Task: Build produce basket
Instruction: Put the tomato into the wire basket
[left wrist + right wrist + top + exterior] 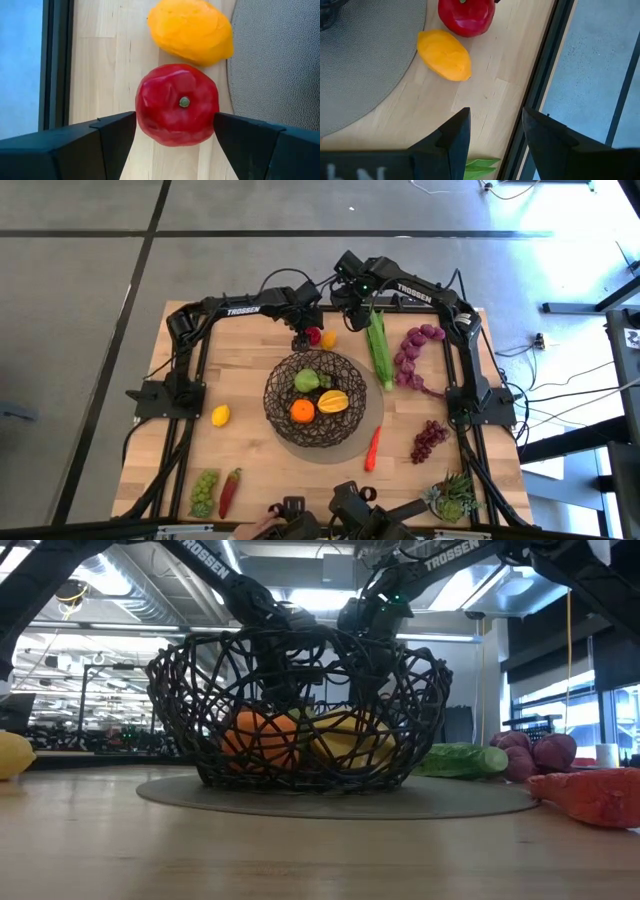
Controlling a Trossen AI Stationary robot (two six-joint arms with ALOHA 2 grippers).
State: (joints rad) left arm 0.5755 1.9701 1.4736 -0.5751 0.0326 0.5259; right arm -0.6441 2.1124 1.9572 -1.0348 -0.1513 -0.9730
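Note:
The dark wire-mesh basket point(282, 420) sits on its grey round mat point(372, 412) mid-table and holds a green apple point(306, 380), an orange point(302, 411) and a star fruit point(333, 401). Just beyond the mat a red apple point(176, 105) rests on the wood, stem up, beside an orange-yellow fruit point(192, 30). My left gripper point(175, 130) is down over the red apple. My right gripper point(495, 125) hovers open over bare wood near the far edge, close to the orange-yellow fruit point(444, 55) and a green leafy stalk point(379, 345). My left gripper has the red apple between its two fingers, one finger point(117, 135) against each side of its round body point(145, 115). The fingers come from above, pointing down. The apple stands upright on the table with its stem point(184, 102) facing up.
On the table lie a lemon point(221, 416), green grapes point(205, 492), two red chillies, dark red grapes point(430, 440) and a purple bunch point(412, 352). A spiky succulent point(455, 498) stands at the near right corner. A person's hand point(262, 527) shows at the near edge.

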